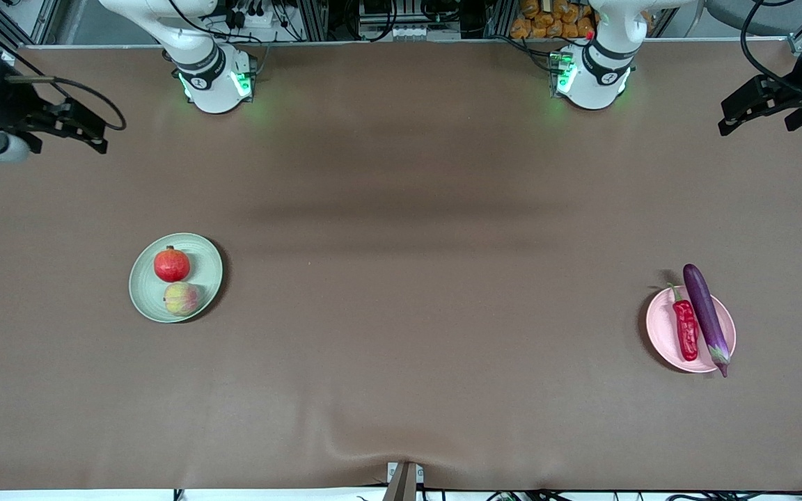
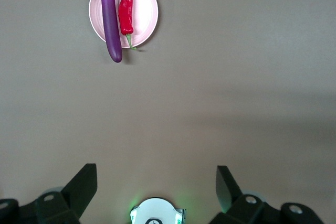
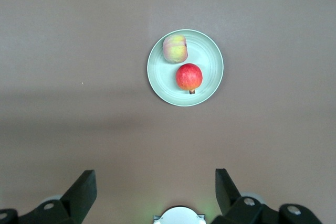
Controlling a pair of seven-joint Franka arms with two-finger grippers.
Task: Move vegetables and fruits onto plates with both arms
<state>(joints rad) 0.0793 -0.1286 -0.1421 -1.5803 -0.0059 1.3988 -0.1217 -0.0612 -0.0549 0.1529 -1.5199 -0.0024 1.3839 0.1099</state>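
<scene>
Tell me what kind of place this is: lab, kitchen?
Likely a robotics lab: two arm bases bolted along a brown-covered table, cables and an aluminium frame at its edge, produce staged on plates.

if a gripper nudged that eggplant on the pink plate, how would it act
The eggplant is glossy, so probably slippery. Both ends overhang the pink plate, so it may pivot or slide off. It looks stiff, not floppy.

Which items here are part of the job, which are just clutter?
Job:
- eggplant and chili pepper on pink plate
- pomegranate and peach on green plate
- left hand, right hand, both open

Not job:
- brown table cover
</scene>
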